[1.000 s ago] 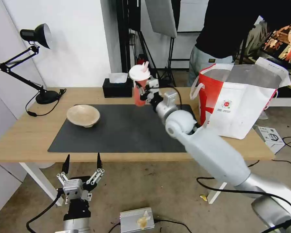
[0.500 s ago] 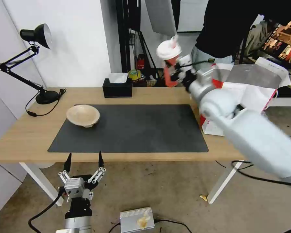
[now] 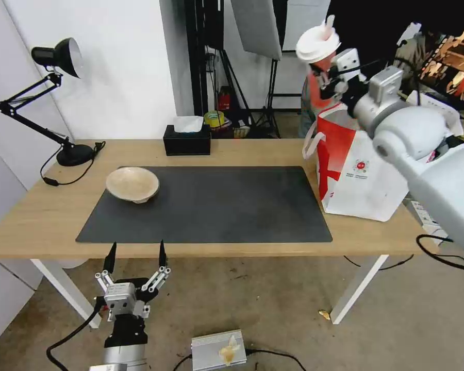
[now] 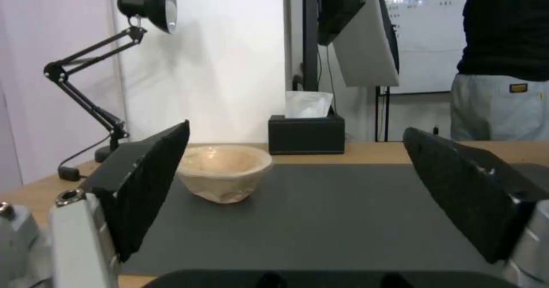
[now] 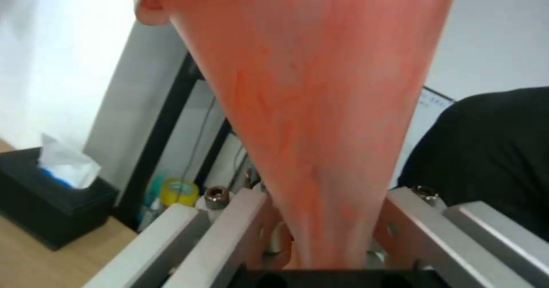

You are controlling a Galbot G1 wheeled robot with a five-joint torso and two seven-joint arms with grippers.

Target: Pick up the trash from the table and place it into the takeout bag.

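Right pincer [image 3: 329, 77] clamped on cup [image 3: 317, 62], upper right above bag [image 3: 361, 175]; centre over opening before release; left pincer [image 3: 135, 257] apart, idle lower left

A plain white wall [image 3: 118, 77] stands behind the desk [image 3: 41, 216], a long light-wood top on white legs; a black articulated lamp [image 3: 51, 56] is set at its far left corner, shade turned to the right, its cord looping over the wood; a black tissue box [image 3: 187, 140] sits at the back edge; beyond it rise black stands [image 3: 201, 56] and a grey panel [image 3: 257, 26] tilted from above, with a whiteboard [image 4: 426, 35] farther back; the floor [image 3: 252, 299] is worn brownish concrete with scattered scraps; a small silver box [image 3: 217, 350] lies on it near a black cable; lighting is even and bright.
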